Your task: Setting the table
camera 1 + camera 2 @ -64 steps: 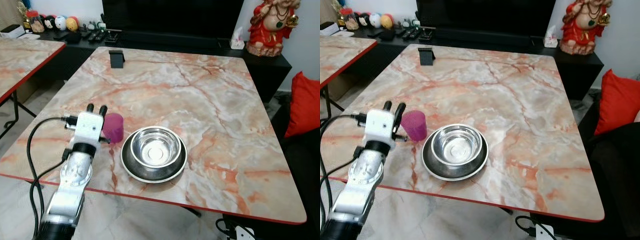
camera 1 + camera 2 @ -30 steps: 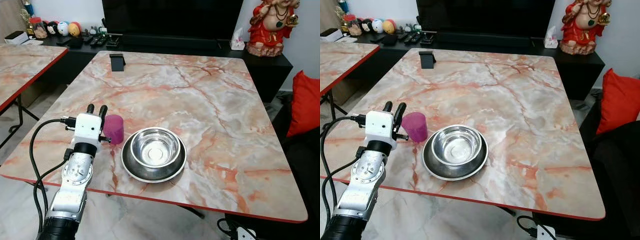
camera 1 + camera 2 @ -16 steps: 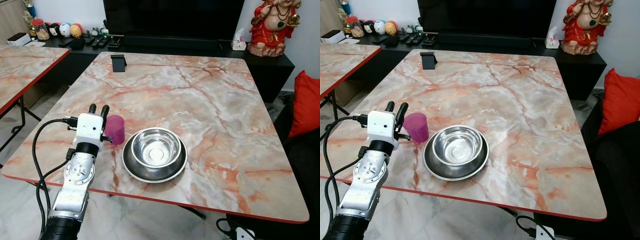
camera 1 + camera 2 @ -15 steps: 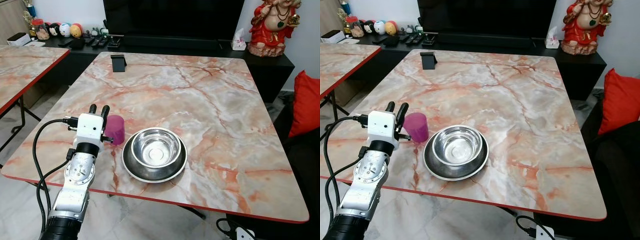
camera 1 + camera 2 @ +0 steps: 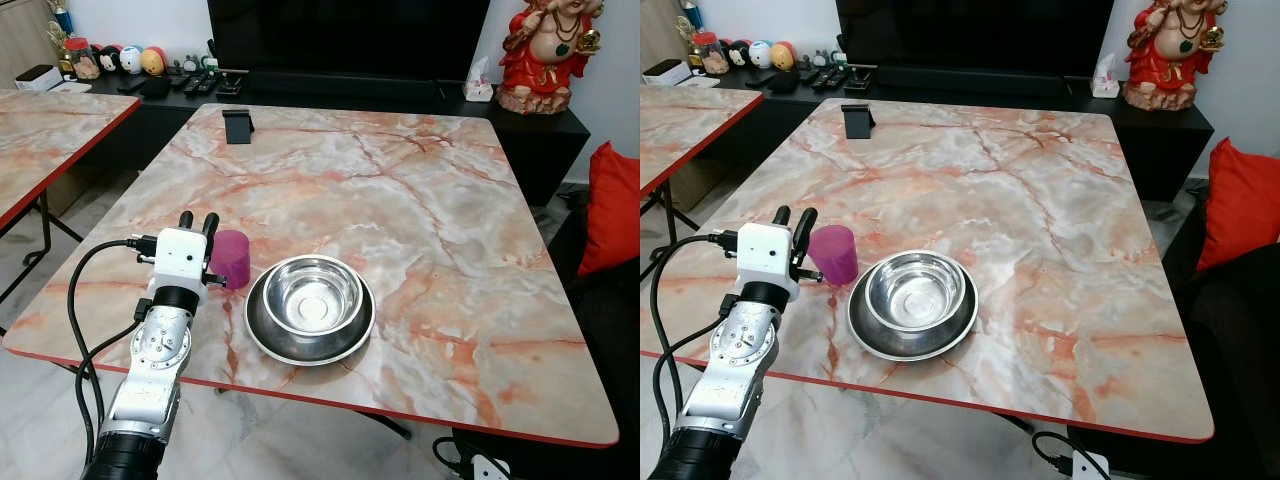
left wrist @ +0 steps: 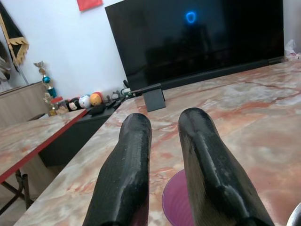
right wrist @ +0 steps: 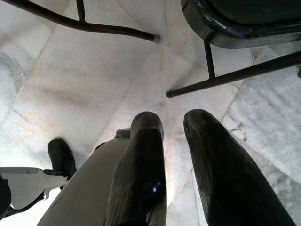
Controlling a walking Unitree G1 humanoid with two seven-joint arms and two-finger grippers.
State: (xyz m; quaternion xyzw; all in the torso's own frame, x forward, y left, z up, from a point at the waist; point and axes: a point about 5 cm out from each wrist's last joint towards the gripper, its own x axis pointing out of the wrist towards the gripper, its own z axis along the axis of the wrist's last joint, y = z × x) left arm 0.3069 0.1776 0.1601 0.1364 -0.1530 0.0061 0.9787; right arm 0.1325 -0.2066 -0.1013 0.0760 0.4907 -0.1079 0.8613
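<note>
a: where's the purple cup (image 5: pixel 233 257)?
b: upright on the marble table (image 5: pixel 420 200), near front-left edge, just left of the steel bowl (image 5: pixel 310 297) on its wider steel plate (image 5: pixel 258 335).
a: left gripper (image 5: pixel 197 219)?
b: just left of the cup, fingers narrow, holding nothing.
a: right gripper (image 7: pixel 173 123)?
b: hangs over floor tiles (image 7: pixel 70 75), narrow gap, empty.

marble table (image 5: pixel 420 200) | black TV console (image 5: pixel 330 90) | red cushion (image 5: pixel 612 205) | pale marble floor (image 7: pixel 70 80)
</note>
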